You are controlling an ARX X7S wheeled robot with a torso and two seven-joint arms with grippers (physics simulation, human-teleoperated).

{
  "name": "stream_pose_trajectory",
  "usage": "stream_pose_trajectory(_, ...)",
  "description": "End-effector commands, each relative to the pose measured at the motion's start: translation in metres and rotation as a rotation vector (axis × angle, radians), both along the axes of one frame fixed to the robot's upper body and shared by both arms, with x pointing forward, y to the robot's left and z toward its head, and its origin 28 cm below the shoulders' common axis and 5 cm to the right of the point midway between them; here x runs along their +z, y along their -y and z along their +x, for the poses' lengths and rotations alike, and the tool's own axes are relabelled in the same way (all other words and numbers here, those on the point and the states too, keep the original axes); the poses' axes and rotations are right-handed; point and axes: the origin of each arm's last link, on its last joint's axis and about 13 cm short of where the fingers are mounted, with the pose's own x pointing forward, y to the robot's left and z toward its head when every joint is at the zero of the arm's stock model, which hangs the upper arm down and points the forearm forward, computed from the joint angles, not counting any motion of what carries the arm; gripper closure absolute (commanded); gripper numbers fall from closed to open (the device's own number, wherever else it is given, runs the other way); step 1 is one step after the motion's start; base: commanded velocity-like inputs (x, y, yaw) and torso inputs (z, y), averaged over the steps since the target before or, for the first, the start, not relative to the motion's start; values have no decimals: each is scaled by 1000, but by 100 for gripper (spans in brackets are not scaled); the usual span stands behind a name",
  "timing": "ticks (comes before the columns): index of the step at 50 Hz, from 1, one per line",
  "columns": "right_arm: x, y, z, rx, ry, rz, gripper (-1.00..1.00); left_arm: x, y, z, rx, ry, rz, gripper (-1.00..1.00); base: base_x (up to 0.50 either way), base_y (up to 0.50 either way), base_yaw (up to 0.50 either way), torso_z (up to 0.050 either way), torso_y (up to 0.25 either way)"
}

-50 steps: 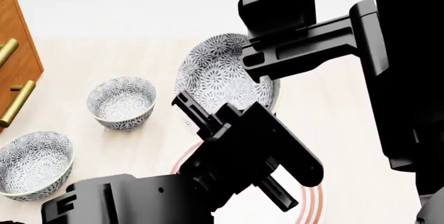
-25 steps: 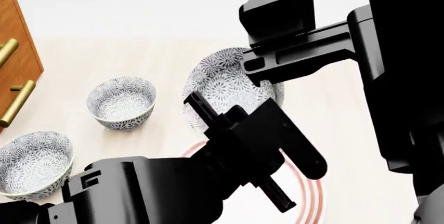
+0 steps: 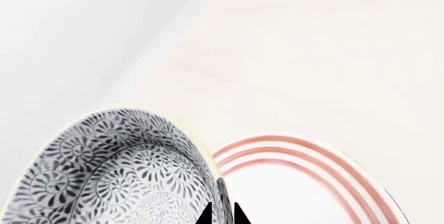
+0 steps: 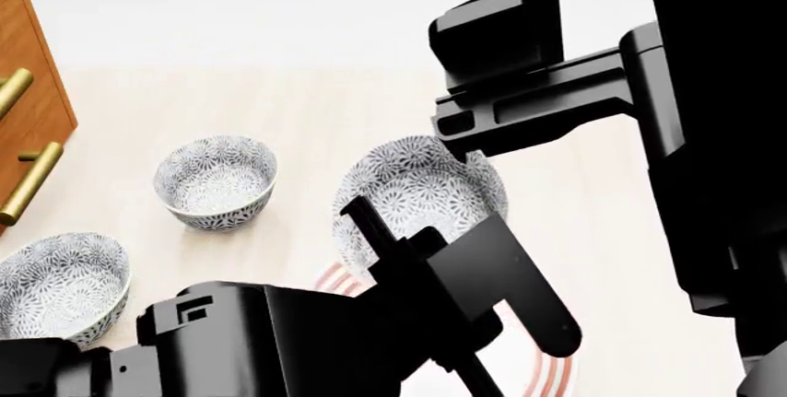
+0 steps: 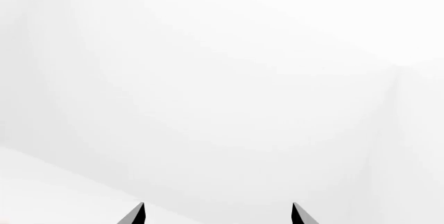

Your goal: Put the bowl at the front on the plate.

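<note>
My left gripper (image 3: 222,214) is shut on the rim of the bowl (image 3: 118,172), one finger inside the wall and one outside. In the head view the patterned bowl (image 4: 418,196) hangs over the far part of the plate (image 4: 551,371), with the left gripper (image 4: 372,231) at its near rim. Most of the plate (image 3: 298,182), white with red rings, is hidden by my left arm in the head view. Whether the bowl touches the plate cannot be told. My right gripper (image 5: 217,213) is open and holds nothing, facing a blank white wall.
Two more patterned bowls stand on the pale wooden table (image 4: 308,111), one at mid left (image 4: 216,180) and one at the near left (image 4: 55,291). A wooden cabinet (image 4: 25,75) with brass handles stands at the left edge. My right arm (image 4: 541,84) crosses the upper right.
The bowl in my left gripper has come down and nearer, from a steep tilt to nearly level, over the plate. The right arm has hardly moved.
</note>
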Motion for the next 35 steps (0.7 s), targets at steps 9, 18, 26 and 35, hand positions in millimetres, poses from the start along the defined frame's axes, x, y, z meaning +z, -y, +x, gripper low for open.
stream_pose_trajectory(9, -2, 1, 2, 0, 15, 13, -100, -14, -4, 1, 17, -36, 70, 100, 0, 0, 0, 0, 1)
stream_pose_trajectory(18, -5, 2, 2, 0, 11, 18, -100, -19, -4, -2, 3, -46, 80, 100, 0, 0, 0, 0, 0)
stream_pose_trajectory(26, -7, 2, 3, 0, 6, 17, -100, -26, -4, -4, -18, -52, 86, 100, 0, 0, 0, 0, 0)
stream_pose_trajectory(35, -10, 2, 7, -2, -4, 16, -100, -32, -3, -9, -46, -59, 98, 100, 0, 0, 0, 0, 1)
